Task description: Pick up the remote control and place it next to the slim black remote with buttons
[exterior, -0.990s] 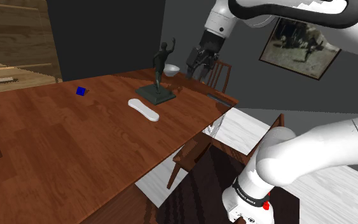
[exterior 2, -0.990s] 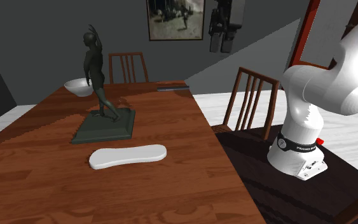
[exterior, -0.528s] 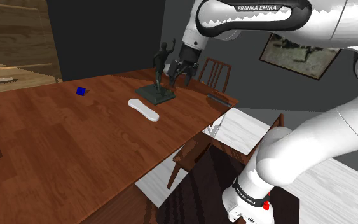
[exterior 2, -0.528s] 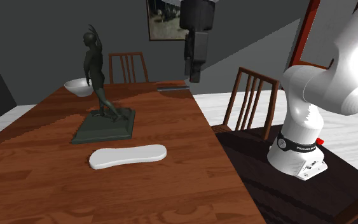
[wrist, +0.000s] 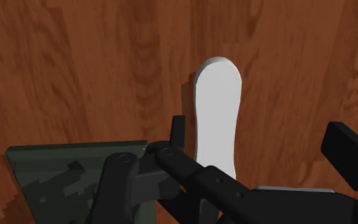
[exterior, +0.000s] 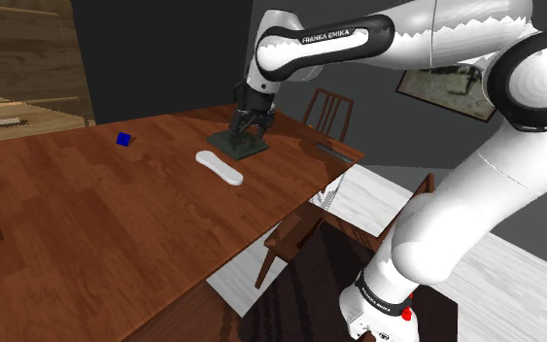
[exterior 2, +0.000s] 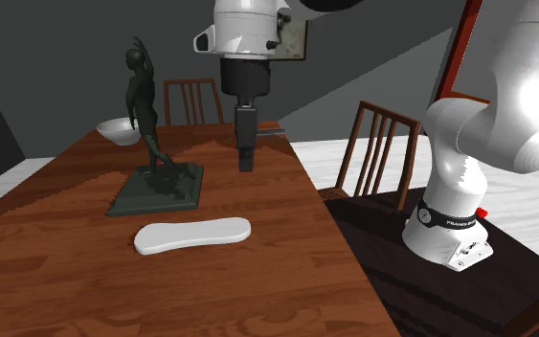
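Glossy white rounded arm point(exterior: 495, 185), dark joint bands point(exterior: 383, 294), "FRANKA EMIKA" lettering point(exterior: 329, 36), small red button point(exterior: 409, 314) at base's 4 o'clock, all-black two-finger gripper point(exterior 2: 246, 165).

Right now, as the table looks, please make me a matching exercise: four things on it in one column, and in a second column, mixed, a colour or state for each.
Column one:
1. remote control
2. statue
3. cube
4. bowl

Column two:
a. blue
b. white, round and hollow
c. dark, standing upright on a flat base
d. white, long, lying flat

Pairs: 1-d, 2-c, 3-a, 4-b.
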You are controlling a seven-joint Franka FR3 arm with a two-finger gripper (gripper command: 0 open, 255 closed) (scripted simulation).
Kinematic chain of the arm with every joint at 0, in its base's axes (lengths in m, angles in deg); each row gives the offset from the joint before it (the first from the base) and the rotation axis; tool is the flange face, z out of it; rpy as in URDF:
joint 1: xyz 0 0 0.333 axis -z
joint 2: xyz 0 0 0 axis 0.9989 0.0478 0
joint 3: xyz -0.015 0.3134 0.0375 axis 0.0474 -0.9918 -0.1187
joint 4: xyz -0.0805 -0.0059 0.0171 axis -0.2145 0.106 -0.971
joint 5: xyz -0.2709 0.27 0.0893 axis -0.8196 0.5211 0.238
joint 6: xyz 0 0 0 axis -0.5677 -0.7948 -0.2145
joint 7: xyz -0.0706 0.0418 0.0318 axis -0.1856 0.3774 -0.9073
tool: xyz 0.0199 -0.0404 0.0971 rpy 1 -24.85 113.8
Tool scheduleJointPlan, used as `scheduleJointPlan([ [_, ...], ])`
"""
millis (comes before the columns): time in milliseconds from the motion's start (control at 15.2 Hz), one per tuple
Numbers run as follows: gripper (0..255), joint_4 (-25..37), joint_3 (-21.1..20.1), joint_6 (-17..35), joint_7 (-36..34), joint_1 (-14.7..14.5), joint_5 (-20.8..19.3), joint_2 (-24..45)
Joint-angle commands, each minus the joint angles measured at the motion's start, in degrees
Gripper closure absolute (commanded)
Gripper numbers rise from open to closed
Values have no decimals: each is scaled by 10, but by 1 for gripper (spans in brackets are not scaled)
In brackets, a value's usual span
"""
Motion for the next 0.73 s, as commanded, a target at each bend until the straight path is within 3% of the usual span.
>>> scheduleJointPlan([
  [0, 0, 19, -1, 23, 1, 0, -4, 46],
  [660, 0, 158, -4, 76, -6, -5, -26, 258],
])
